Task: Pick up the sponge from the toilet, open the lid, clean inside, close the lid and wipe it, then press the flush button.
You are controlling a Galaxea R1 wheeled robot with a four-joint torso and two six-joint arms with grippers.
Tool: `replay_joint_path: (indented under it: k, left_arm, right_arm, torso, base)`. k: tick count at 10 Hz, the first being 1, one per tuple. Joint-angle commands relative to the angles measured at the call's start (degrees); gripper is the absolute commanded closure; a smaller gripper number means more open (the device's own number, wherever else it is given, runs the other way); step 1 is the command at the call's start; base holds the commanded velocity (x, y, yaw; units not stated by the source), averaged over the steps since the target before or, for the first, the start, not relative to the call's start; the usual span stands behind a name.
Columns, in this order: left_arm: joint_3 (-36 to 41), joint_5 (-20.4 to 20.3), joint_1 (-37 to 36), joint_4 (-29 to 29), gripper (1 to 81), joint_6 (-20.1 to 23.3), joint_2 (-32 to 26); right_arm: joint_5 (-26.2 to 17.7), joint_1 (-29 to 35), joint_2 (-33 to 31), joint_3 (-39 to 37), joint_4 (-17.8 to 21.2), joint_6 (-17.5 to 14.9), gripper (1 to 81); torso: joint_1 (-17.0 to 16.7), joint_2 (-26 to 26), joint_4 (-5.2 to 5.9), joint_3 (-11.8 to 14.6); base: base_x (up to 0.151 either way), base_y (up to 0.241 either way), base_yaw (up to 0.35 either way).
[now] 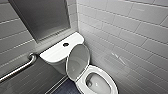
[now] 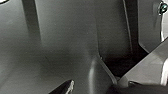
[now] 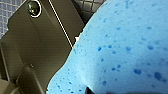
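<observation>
Head camera: high up, tilted forward and down into a corner of tiled wall (image 1: 125,32). The toilet (image 1: 110,82) with its raised lid (image 1: 78,61) sits low and right of centre, at middling range.
Left wrist camera: very close to smooth grey surfaces; its facing cannot be told.
Right wrist camera: almost against the blue sponge (image 3: 120,50), with a sliver of small-tiled floor (image 3: 7,10) far behind.
Shared ground: cannot be made out.
</observation>
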Motion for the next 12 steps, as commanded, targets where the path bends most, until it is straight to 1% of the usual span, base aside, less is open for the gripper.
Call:
replay_joint_path:
  k: [1, 2, 3, 4, 5, 6, 7, 8, 9, 11, 12]
  left_arm:
    - [0.58, 0.76, -0.06, 0.53, 1.0, 0.36, -0.53]
    - [0.58, 0.76, -0.06, 0.53, 1.0, 0.36, -0.53]
    - [0.58, 0.76, -0.06, 0.53, 1.0, 0.36, -0.62]
    - [0.58, 0.23, -0.06, 0.45, 1.0, 0.36, -0.71]
    - [0.58, -0.55, -0.06, 0.45, 1.0, 0.36, -0.88]
    - [0.58, -0.91, -0.06, 0.45, 1.0, 0.36, -0.88]
    - [0.58, -0.91, -0.06, 0.45, 1.0, 0.36, -0.97]
    - [0.58, -0.91, -0.06, 0.53, 1.0, 0.36, -1.06]
    - [0.58, -0.91, -0.06, 0.71, 1.0, 0.36, -0.97]
    - [0.58, -0.91, -0.06, 0.71, 1.0, 0.44, -0.62]
    - [0.49, -0.82, 0.02, 0.71, 1.0, 0.44, -0.53]
  right_arm:
    - [-8.39, -0.96, -0.28, -0.1, 2.59, -4.84, 81.1]
    - [-10.87, -0.7, -0.46, 1.41, 6.04, -7.68, 81.1]
    - [-15.62, -0.61, -1.16, 5.36, 11.93, -13.56, 81.1]
    - [-19.83, -0.44, -2.48, 10.81, 20.28, -23.05, 81.1]
    - [-22.46, -0.01, -4.75, 17.19, 31.11, -34.06, 81.1]
    - [-25.69, 1.22, -8.34, 25.6, 43.06, -45.56, 81.1]
    - [-28.26, 2.89, -11.96, 33.1, 53.28, -55.88, 81.1]
    - [-29.5, 4.29, -14.76, 39.05, 62.54, -65.67, 81.1]
    - [-29.85, 6.05, -16.86, 42.92, 67.89, -71.07, 81.1]
    - [-29.16, 9.74, -22.06, 51.31, 68.88, -71.22, 81.1]
    - [-28.45, 11.34, -25.39, 57.07, 68.63, -71.39, 81.1]
  torso:
    - [0.0, 0.0, 0.0, 0.0]
    - [0.0, 0.0, 0.0, 0.0]
    - [0.0, 0.0, 0.0, 0.0]
    - [0.0, 0.0, 0.0, 0.0]
    - [0.0, 0.0, 0.0, 0.0]
    - [0.0, 0.0, 0.0, 0.0]
    - [0.0, 0.0, 0.0, 0.0]
    - [0.0, 0.0, 0.0, 0.0]
    - [0.0, 0.0, 0.0, 0.0]
    - [0.0, 0.0, 0.0, 0.0]
    - [0.0, 0.0, 0.0, 0.0]
  base:
    - [0.0, 0.0, 0.0]
    - [0.0, 0.0, 0.0]
    - [0.0, 0.0, 0.0]
    - [0.0, 0.0, 0.0]
    - [0.0, 0.0, 0.0]
    - [0.0, 0.0, 0.0]
    - [0.0, 0.0, 0.0]
    - [0.0, 0.0, 0.0]
    - [0.0, 0.0, 0.0]
    - [0.0, 0.0, 0.0]
    - [0.0, 0.0, 0.0]
